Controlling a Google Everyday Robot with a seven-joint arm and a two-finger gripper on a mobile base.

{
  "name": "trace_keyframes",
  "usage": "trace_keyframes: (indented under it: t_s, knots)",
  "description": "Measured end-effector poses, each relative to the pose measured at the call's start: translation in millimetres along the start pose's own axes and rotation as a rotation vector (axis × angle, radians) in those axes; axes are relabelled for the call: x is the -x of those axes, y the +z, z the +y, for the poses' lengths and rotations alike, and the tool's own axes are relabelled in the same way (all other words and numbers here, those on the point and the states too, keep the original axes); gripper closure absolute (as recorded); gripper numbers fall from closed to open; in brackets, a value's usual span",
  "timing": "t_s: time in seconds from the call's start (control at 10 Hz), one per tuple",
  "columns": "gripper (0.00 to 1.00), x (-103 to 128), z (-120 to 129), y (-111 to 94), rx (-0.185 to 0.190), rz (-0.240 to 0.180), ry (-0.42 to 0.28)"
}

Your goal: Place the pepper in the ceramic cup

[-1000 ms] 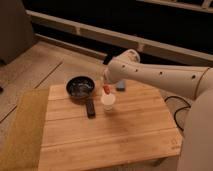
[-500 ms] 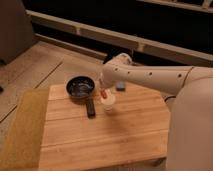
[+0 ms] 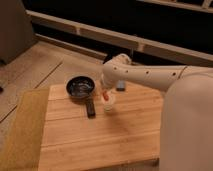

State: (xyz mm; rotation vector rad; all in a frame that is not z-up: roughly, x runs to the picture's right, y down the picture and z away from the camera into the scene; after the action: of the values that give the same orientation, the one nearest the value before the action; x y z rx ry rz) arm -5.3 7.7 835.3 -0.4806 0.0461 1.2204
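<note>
Frame centre: tool [image 3: 105, 93] holds the pepper [image 3: 105, 95], a red tip showing at its lower end. Cup [image 3: 108, 105] sits on the desk [image 3: 100, 140] directly beneath, just below the pepper. Pepper's axis: unclear. Likely next: release straight down.

gripper [image 3: 106, 93] hidden by the arm [image 3: 145, 76] above ceramic cup [image 3: 108, 104]; pepper [image 3: 105, 95] mostly hidden

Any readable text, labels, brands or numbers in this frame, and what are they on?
None: no readable text on the black pan, ceramic cup, blue-grey block or wooden table.
The gripper, over the cup with the pepper, bears no marking either.
</note>
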Motion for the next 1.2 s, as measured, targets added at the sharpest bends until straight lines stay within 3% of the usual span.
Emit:
trace_keyframes:
  t_s: [0.6,0.7,1.2]
  knots:
    - [0.99,-4,-3,14,-0.003,0.053,-0.013]
    - [0.93,-3,-4,14,-0.003,0.055,-0.011]
    - [0.4,-9,-3,18,-0.029,0.104,-0.016]
